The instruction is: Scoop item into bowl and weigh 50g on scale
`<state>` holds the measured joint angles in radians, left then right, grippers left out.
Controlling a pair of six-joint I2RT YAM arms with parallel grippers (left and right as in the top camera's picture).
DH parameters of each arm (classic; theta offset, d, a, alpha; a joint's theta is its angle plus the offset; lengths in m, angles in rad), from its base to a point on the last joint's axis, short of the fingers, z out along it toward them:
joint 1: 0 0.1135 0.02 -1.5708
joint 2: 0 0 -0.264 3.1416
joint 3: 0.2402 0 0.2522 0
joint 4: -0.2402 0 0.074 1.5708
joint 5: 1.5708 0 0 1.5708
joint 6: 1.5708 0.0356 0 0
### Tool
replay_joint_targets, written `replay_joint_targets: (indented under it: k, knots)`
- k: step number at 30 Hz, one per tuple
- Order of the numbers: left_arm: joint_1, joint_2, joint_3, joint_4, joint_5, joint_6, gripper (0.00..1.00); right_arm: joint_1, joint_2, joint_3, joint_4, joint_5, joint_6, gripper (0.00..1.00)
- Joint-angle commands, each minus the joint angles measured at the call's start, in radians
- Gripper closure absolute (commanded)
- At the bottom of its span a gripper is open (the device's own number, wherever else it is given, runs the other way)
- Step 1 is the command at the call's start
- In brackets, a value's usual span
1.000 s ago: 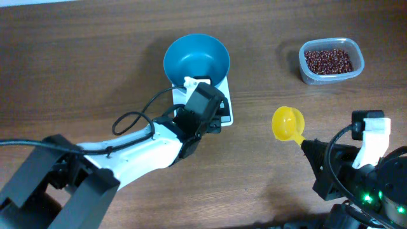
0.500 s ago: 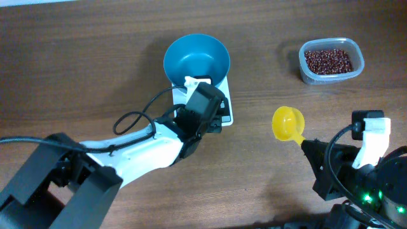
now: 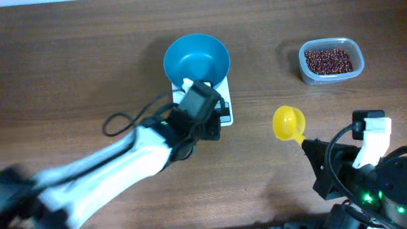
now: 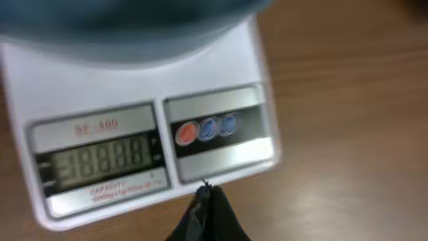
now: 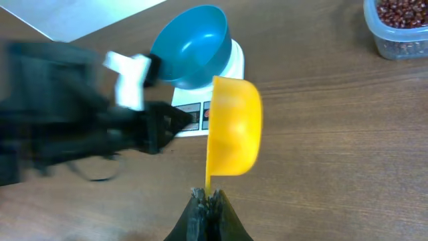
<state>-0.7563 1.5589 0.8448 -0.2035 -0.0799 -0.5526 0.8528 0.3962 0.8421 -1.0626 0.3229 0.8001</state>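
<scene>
overhead: bowl (image 3: pixel 196 60) on scale (image 3: pixel 227 97); beans (image 3: pixel 327 60) in tub (image 3: pixel 304 71) well right of scale; right hand (image 3: pixel 306 145), nearer, clamps yellow scoop (image 3: pixel 287 122) between scale and tub | left wrist: left hand (image 4: pixel 204 195) pinched closed, empty, at scale's front edge | right wrist: scoop empty, beans far right of scale

The bowl (image 3: pixel 196 60) sits on the rear part of the scale (image 4: pixel 100 84), near the middle of the table (image 3: pixel 76 57). Before the bowl lie the display (image 4: pixel 100 157) and, right of it, the buttons (image 4: pixel 206 128). The left gripper (image 4: pixel 204 197) is at the scale's front edge, just before the buttons. Well to the right, farther back, stands the tub (image 3: pixel 331 80) with the beans (image 3: pixel 327 60) in it. The scoop (image 3: pixel 287 122) is between scale and tub, nearer the front, its handle in the right gripper (image 5: pixel 207 197)
</scene>
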Motion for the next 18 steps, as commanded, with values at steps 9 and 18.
replay_joint_targets:
  k: [9, 18]
  knots:
    - [-0.002, -0.576, 0.003, -0.405, -0.511, 0.009, 0.85, 0.005, -0.002, 0.018, 0.004, 0.317, -0.011, 0.96]
    - [-0.002, -0.507, 0.003, -0.521, -0.623, 0.009, 0.01, 0.004, 0.035, 0.018, 0.118, 0.568, -0.007, 0.96]
